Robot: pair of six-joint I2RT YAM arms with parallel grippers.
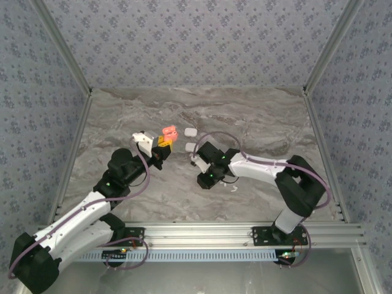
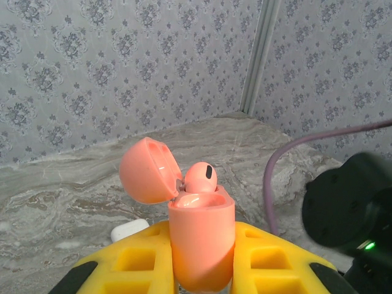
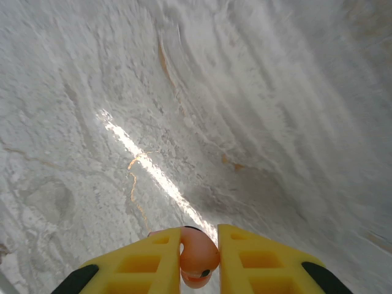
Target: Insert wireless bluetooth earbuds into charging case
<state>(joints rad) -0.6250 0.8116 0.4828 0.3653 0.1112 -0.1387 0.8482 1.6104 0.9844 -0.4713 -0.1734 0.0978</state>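
2 tools, both clamped.

L tool (image 2: 203, 251) is shut on the orange charging case (image 2: 199, 214), gripping low on the body. Case is upright and looks lifted off the counter (image 2: 73, 184); in top cam it's at ~10 o'clock of counter ctr. Low grip means the mouth is clear.

Lid (image 2: 147, 171) is flipped open and hangs at 10 o'clock of the body. That puts it out of the way of anything coming from 3 o'clock, which is where the R arm (image 2: 349, 214) sits in L wrist cam.

1 orange earbud (image 2: 200, 177) is already seated in the far slot, head up. Near slot looks empty, so that's the target imo.

R tool (image 3: 199, 242) is pinched on the 2nd orange earbud (image 3: 197, 260). Head pokes out btw the pads, stem not visible, so can't tell orientation. It's held over bare counter, view blurred. In top cam it's ~4 o'clock of the case, near but apart.

White case (image 2: 127, 231) sits on the counter at 8 o'clock of the orange body, not in play.

Next needs: stem lined up w/ near slot, case held steady.

Risk: bud is small + smooth and could twist in the pads.
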